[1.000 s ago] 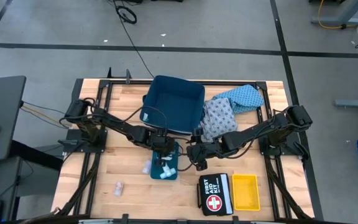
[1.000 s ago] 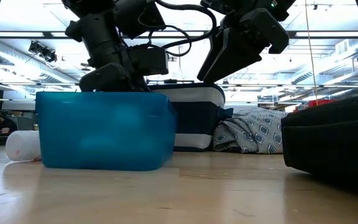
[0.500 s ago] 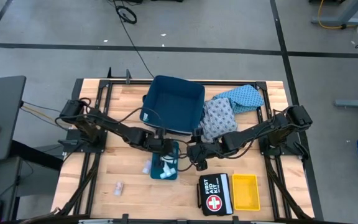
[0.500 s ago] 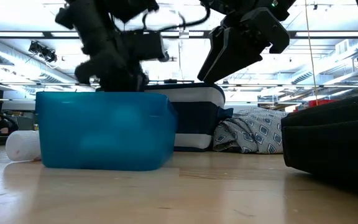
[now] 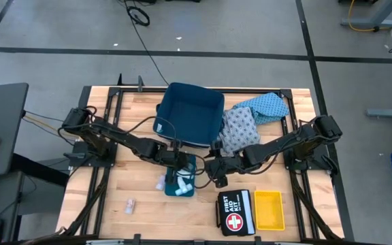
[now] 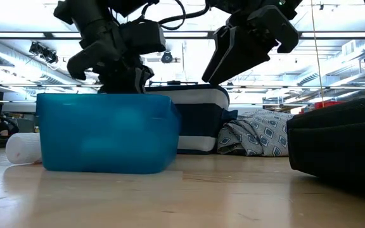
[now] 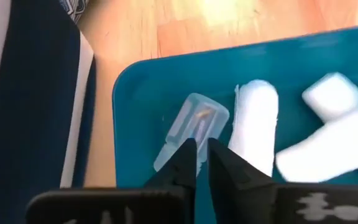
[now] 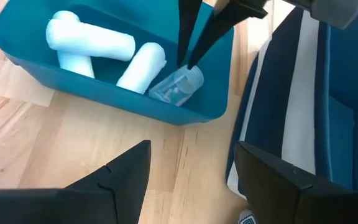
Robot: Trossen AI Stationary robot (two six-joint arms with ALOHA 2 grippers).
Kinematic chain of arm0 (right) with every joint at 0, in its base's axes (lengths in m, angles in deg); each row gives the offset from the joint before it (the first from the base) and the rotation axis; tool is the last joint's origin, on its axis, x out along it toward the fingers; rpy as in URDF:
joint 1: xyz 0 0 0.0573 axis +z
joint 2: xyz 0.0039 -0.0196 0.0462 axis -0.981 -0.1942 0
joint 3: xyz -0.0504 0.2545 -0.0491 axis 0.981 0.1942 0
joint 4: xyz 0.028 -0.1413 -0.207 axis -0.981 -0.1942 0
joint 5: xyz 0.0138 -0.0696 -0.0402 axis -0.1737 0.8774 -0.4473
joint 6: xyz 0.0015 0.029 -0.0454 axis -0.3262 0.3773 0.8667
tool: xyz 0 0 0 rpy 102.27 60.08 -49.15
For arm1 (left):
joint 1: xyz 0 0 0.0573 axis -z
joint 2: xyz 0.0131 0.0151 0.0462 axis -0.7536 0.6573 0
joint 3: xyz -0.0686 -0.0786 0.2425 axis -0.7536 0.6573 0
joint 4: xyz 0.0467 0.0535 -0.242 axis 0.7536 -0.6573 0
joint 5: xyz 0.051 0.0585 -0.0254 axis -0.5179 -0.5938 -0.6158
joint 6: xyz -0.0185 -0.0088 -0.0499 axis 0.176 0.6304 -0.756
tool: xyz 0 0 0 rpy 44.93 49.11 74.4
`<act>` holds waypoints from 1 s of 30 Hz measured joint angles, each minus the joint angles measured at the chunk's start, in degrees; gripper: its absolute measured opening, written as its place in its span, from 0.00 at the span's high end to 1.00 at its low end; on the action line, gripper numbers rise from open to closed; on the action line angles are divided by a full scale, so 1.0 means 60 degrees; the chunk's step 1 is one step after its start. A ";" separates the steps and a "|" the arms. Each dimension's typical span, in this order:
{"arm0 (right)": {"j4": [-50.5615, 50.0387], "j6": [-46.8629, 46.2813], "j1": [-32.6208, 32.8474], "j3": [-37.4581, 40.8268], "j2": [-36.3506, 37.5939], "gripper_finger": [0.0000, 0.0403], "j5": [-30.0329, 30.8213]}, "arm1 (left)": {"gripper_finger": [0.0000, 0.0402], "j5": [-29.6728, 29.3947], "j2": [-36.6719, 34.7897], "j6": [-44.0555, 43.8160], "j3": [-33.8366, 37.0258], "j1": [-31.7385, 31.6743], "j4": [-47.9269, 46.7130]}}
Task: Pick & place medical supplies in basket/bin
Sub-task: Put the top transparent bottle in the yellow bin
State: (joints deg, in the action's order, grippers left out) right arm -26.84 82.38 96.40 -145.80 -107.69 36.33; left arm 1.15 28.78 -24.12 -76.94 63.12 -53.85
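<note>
At the table's (image 5: 114,204) near edge you had a first-aid kit (image 5: 235,211) and a yellow tray (image 5: 268,209) toward the right corner, and one tiny packet (image 5: 131,203) loose toward the left corner. Just beyond, near the table's middle, the small teal bin (image 5: 180,178) held three white rolls (image 8: 95,42) and a clear packet (image 7: 191,127); one more roll (image 5: 160,183) lay outside against its left wall. The left gripper (image 7: 201,160) sat over that bin, fingers nearly together just above the clear packet; whether they pinched it you could not tell. The right gripper (image 8: 191,165) hovered just right of the bin, fingers apart, holding nothing. Toward the far edge stood the large navy basket (image 5: 190,112), apparently empty, with two patterned cloths (image 5: 250,116) bunched at its right side. Judged from this, the task was partly done: the outside roll, the loose packet and both cloths remained.
</note>
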 joint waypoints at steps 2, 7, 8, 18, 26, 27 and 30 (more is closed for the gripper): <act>0.0000 0.0005 0.0002 0.0000 0.0000 0.40 -0.0004 | 0.88 0.0007 0.0000 0.0358 0.0000 0.0000 0.0002; 0.0004 0.0015 0.0002 0.0000 0.0000 0.40 -0.0004 | 0.72 0.0068 0.0000 0.1156 0.0000 -0.0073 0.0002; 0.0004 0.0021 0.0002 0.0000 0.0000 0.40 -0.0004 | 0.69 0.0140 0.0000 0.1235 0.0000 -0.0110 0.0002; 0.0029 0.0044 -0.0009 0.0000 0.0000 0.40 0.0011 | 0.51 0.1084 0.0335 0.1462 -0.0014 -0.0768 0.0178; 0.0101 0.0061 -0.0009 0.0000 0.0000 0.40 0.0011 | 0.52 0.1039 0.0930 0.1381 -0.0015 -0.0809 0.0525; 0.0098 0.0077 -0.0009 0.0000 0.0000 0.40 0.0012 | 0.52 0.1050 0.1019 0.1323 -0.0018 -0.0828 0.0558; 0.0124 0.0091 -0.0009 0.0000 0.0000 0.40 0.0011 | 0.52 0.1044 0.1235 0.1179 -0.0024 -0.0917 0.0635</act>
State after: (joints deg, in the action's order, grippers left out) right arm -26.10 82.93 96.34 -145.80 -107.69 36.39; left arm 7.41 36.19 -17.05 -77.08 57.62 -50.04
